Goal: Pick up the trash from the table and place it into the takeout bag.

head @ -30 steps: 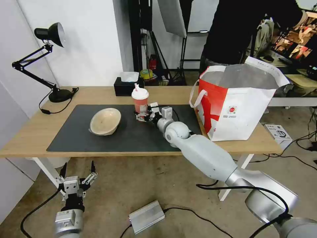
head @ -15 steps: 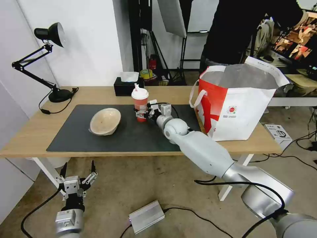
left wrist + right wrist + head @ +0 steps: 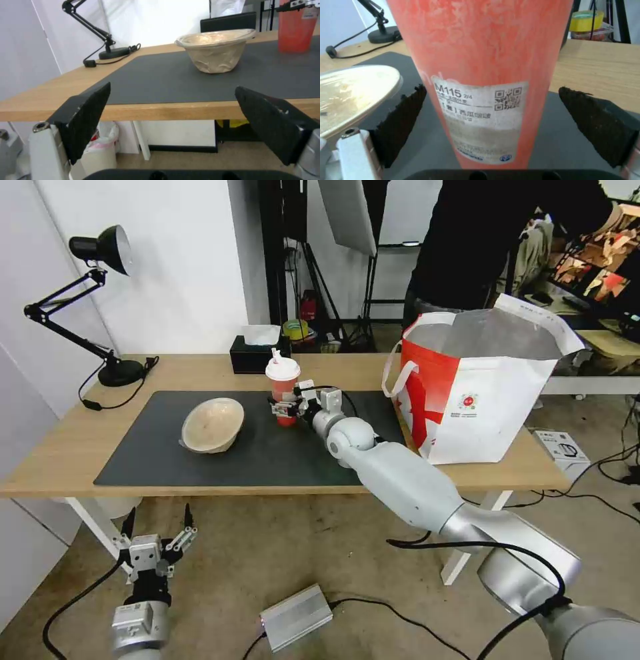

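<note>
The red drink cup (image 3: 283, 385) with white lid and straw stands upright on the dark mat (image 3: 267, 460) of the table (image 3: 67, 447). My right gripper (image 3: 284, 410) is open, one finger on each side of the cup's lower body. In the right wrist view the cup (image 3: 483, 75) stands between the black pads (image 3: 403, 120), a small gap on each side. A beige bowl (image 3: 212, 425) sits on the mat left of the cup; the left wrist view also shows this bowl (image 3: 215, 51). The takeout bag (image 3: 477, 393) stands open at the table's right end. My left gripper (image 3: 157, 533) is held open in front of the table's front edge.
A black tissue box (image 3: 257, 353) sits behind the cup near the back edge. A black desk lamp (image 3: 100, 253) stands at the back left, its cord trailing on the wood. A grey box (image 3: 295, 617) and cables lie on the floor.
My right arm has reached forward and left, and its open fingers still stand on both sides of the cup. Cup, bowl and left arm are unmoved.
</note>
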Motion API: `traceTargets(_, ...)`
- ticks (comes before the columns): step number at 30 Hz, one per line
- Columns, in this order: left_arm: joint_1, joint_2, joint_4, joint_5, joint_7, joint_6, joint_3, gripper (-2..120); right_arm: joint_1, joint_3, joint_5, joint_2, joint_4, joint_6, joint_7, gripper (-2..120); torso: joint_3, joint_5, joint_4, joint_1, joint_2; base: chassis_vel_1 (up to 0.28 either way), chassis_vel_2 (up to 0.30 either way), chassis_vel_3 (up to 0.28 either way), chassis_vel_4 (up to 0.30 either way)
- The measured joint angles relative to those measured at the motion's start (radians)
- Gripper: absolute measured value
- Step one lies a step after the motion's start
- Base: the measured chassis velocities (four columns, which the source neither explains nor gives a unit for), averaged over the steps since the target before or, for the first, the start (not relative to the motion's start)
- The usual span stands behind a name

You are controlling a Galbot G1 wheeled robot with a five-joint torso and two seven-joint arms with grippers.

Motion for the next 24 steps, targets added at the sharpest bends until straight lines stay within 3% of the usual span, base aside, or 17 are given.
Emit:
traceTargets(15,-0.002,0.001,0.002,0.0,0.0,0.0,0.0,100,0.02,0.008,-0.024,0.06,-0.086,0.024,-0.015,100,0.0,0.0,0.0,0.0,0.0,0.0,0.0,0.0,0.0)
traceTargets(20,-0.002,0.0,0.003,0.0,0.0,-0.001,0.001,100,0.026,0.015,-0.035,0.076,-0.119,0.035,-0.027,92,0.0,0.0,0.0,0.0,0.0,0.0,0.0,0.0,0.0)
traceTargets(24,0.0,-0.001,0.005,0.0,0.0,-0.002,0.004,100,0.026,0.023,-0.043,0.086,-0.138,0.042,-0.036,77,0.0,0.0,0.0,0.0,0.0,0.0,0.0,0.0,0.0)
